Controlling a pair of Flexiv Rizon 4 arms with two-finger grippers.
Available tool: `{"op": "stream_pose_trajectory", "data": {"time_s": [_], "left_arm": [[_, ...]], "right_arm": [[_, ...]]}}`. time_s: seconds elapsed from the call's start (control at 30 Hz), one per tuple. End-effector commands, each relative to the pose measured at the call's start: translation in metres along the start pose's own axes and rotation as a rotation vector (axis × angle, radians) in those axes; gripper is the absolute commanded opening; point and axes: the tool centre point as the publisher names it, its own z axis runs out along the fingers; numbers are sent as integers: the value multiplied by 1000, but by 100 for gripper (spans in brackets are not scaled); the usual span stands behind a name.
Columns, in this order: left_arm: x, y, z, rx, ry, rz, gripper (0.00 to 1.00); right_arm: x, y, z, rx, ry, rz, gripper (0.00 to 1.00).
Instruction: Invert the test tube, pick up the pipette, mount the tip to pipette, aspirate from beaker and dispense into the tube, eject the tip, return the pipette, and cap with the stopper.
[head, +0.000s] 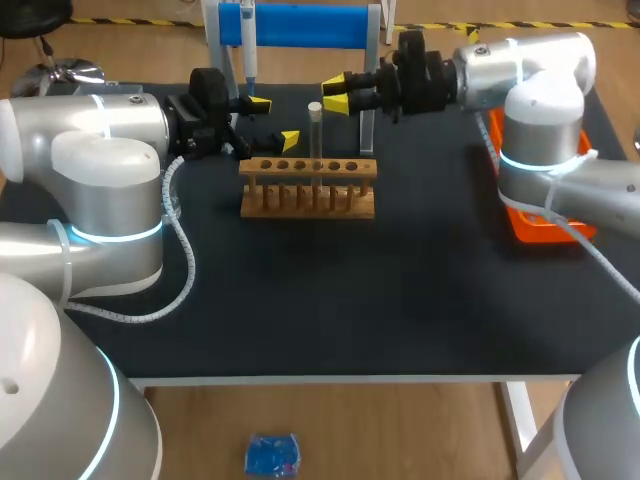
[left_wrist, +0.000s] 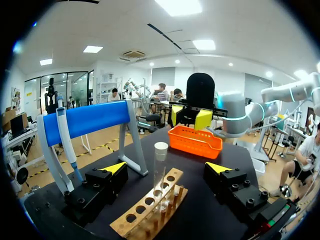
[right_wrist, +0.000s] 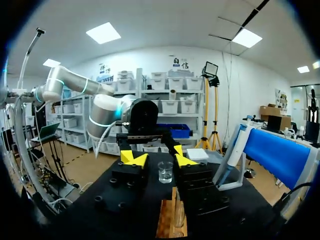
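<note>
The test tube (head: 315, 128) stands upright in a hole of the wooden rack (head: 308, 187), its rim well above the rack's top board. In my left wrist view the tube (left_wrist: 160, 167) rises between my fingers and touches neither. My left gripper (head: 273, 121) hangs level just beyond the rack's left end, pointing across toward the tube, fingers spread wide. My left arm comes in high over the table on that side.

My right gripper (head: 337, 95) is held level behind the rack and just right of the tube, facing my left one. Its fingers are parted with nothing between them. From my right wrist, the beaker (right_wrist: 165, 171) shows through the gap of that gripper (right_wrist: 159, 160), standing on the table past the rack (right_wrist: 167, 226). I cannot pick it out from above.

The tube's lower part is lost among the rack's pegs, and I cannot tell which end is up.

Behind the rack stands the blue stand (head: 300, 25), with the pipette (head: 248, 45) hanging at its left end; its top is cut off from above. Well right of the rack, the orange tray (head: 530, 230) is mostly hidden under my right arm.
</note>
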Motion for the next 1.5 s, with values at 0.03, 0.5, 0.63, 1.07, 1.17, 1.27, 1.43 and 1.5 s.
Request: {"op": "stream_pose_trajectory", "data": {"time_s": [0.03,0.5,0.63,1.07,1.17,1.27,1.43,1.5], "left_arm": [[1,2,1,6,-6,1,100],[1,2,1,6,-6,1,100],[1,2,1,6,-6,1,100],[1,2,1,6,-6,1,100],[1,2,1,6,-6,1,100],[1,2,1,6,-6,1,100],[1,2,1,6,-6,1,100],[1,2,1,6,-6,1,100]], "right_arm": [[-7,0,3,1,80,-1,0],[-14,-7,15,-5,122,44,0],[-17,-10,19,-7,108,83,0],[-21,-21,20,-12,80,108,0],[-20,-24,20,-11,80,113,0],[-20,-27,21,-7,78,118,0],[-20,-31,23,-4,79,127,0],[-20,-33,23,-5,77,129,0]]}}
